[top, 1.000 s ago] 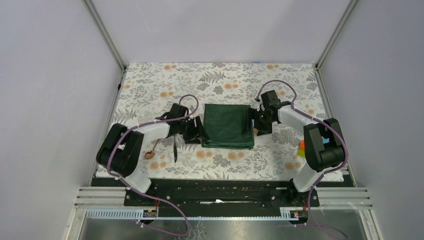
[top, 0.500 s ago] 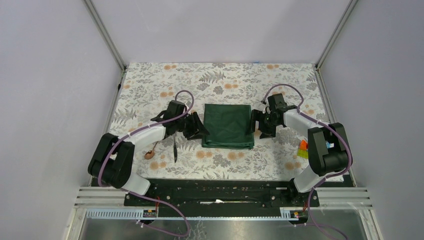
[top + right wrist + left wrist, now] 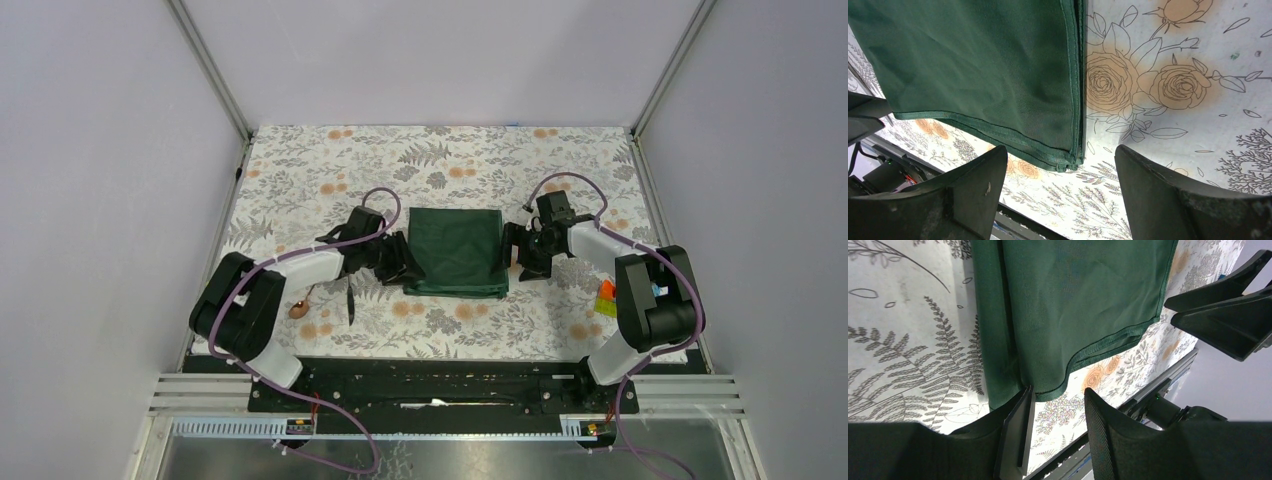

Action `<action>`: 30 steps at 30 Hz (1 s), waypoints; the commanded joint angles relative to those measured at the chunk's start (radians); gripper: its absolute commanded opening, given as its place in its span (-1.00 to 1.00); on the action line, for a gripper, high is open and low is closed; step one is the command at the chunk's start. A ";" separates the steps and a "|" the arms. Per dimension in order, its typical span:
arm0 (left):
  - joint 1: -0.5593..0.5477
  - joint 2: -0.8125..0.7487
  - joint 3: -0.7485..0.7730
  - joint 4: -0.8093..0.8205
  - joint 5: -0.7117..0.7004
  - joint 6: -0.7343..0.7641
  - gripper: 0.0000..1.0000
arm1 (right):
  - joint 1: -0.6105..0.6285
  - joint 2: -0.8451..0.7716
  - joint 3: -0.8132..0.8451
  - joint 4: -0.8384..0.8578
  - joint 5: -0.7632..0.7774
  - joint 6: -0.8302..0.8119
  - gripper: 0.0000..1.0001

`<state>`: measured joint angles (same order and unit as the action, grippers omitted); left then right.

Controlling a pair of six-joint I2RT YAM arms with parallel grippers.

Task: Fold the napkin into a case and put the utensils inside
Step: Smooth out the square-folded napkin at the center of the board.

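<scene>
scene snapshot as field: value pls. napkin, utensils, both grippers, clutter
napkin: folded flat in layers, centre of the tablecloth
spoon: on the tablecloth left of the napkin, outside it
knife: beside the spoon, outside the napkin
left gripper: open, narrow gap, at the napkin's near-left corner, nothing between the jaws
right gripper: wide open at the napkin's near-right corner, gripping nothing
toy blocks: right side, by the right arm
</scene>
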<state>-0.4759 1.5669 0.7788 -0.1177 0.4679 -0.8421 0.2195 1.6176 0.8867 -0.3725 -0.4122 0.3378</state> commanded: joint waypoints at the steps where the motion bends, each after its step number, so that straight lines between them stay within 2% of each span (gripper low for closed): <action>1: -0.022 0.018 0.001 0.052 -0.012 0.003 -0.08 | -0.009 -0.036 0.001 0.016 -0.018 -0.001 0.70; 11: -0.023 0.007 -0.019 0.035 -0.033 0.023 -0.21 | -0.016 -0.038 -0.002 0.018 -0.021 0.000 0.71; 15: -0.023 -0.001 -0.027 0.035 -0.025 0.024 0.06 | -0.016 -0.037 -0.003 0.020 -0.022 -0.001 0.71; 19: -0.024 -0.016 -0.038 0.031 -0.025 0.028 0.11 | -0.017 -0.037 -0.007 0.023 -0.023 0.002 0.70; 22: -0.024 -0.018 -0.048 0.034 -0.031 0.032 0.11 | -0.018 -0.030 -0.010 0.029 -0.031 0.003 0.59; 25: -0.026 -0.001 -0.044 0.044 -0.023 0.029 0.01 | -0.020 -0.027 -0.019 0.042 -0.046 0.010 0.48; 30: -0.026 -0.003 -0.044 0.055 -0.026 0.028 -0.20 | -0.020 -0.025 -0.032 0.050 -0.058 0.010 0.43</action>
<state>-0.4969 1.5833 0.7372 -0.1055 0.4526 -0.8265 0.2070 1.6165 0.8673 -0.3450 -0.4362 0.3420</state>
